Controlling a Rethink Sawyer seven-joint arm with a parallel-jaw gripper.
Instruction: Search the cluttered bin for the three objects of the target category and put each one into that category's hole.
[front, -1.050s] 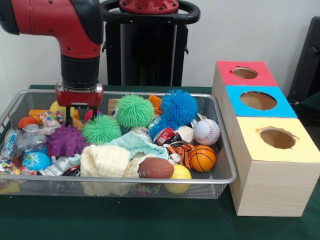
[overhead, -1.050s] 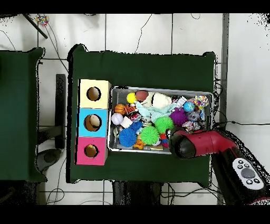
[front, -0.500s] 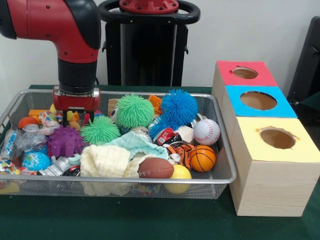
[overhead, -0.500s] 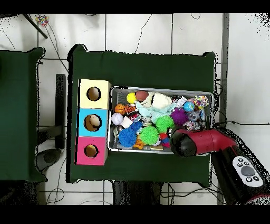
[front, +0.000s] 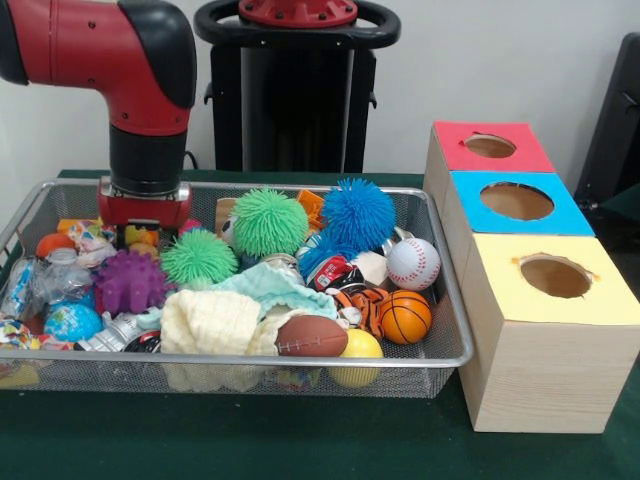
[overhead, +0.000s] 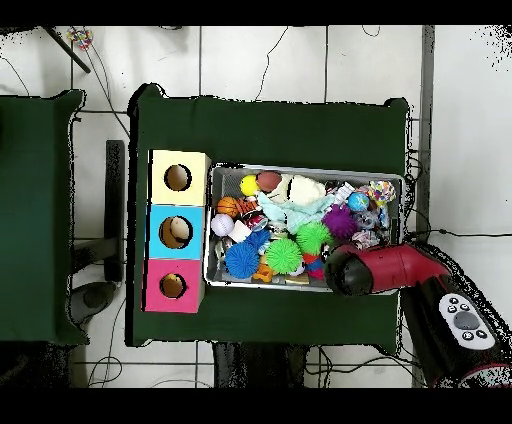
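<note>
A wire mesh bin (front: 448, 345) holds a heap of toys: a baseball (front: 413, 263), a basketball (front: 405, 316), a football (front: 311, 337), a yellow ball (front: 362, 345), two green spiky balls (front: 270, 222) (front: 200, 258), a blue spiky ball (front: 359, 213), a purple knobbly ball (front: 130, 283) and a globe ball (front: 72, 322). My gripper (front: 143, 222) is lowered into the bin's back left part, behind the purple ball, its lower end hidden by the toys. To the right stand three boxes with a red hole (front: 490, 146), a blue hole (front: 517, 201) and a yellow hole (front: 555, 276).
A cream cloth (front: 210, 322) and a teal cloth (front: 275, 285) lie over the front toys. In the overhead view the red arm (overhead: 385, 270) covers the bin's near right corner (overhead: 400, 180), and the boxes (overhead: 178, 230) line the bin's left side.
The arm has shifted left in the front view and sunk lower into the bin, so the gripper's lower end is now behind the toys.
</note>
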